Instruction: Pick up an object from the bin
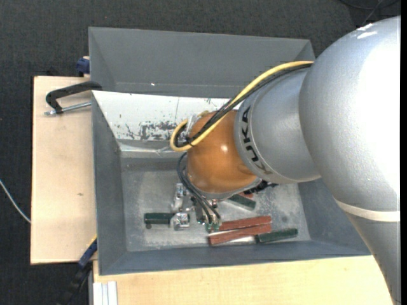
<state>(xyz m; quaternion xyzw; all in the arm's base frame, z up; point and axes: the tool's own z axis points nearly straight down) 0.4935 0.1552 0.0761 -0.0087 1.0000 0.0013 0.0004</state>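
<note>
I am looking first at the bottom of the frame, where the things nearest the front wall of the bin are lying. At lower right a dark green pen-like stick is lying flat. Just left of it two reddish-brown sticks are resting side by side, the upper reddish-brown stick close along the lower reddish-brown stick.

Left of these, lower left of centre, a short dark green bar is lying flat and level across the frame. It is slim and dull, and a little thicker at its left end. Its right end is meeting the silvery tip of the pincer, which is hanging low over the floor just beside it. I cannot tell how far the pincer is open, nor whether it has hold of anything.

Further up, the orange cover is blocking my sight of the mid-floor. A green piece is peeking out beneath its right side. A yellow cable is looping over the cover toward the grey arm at upper right.
</note>
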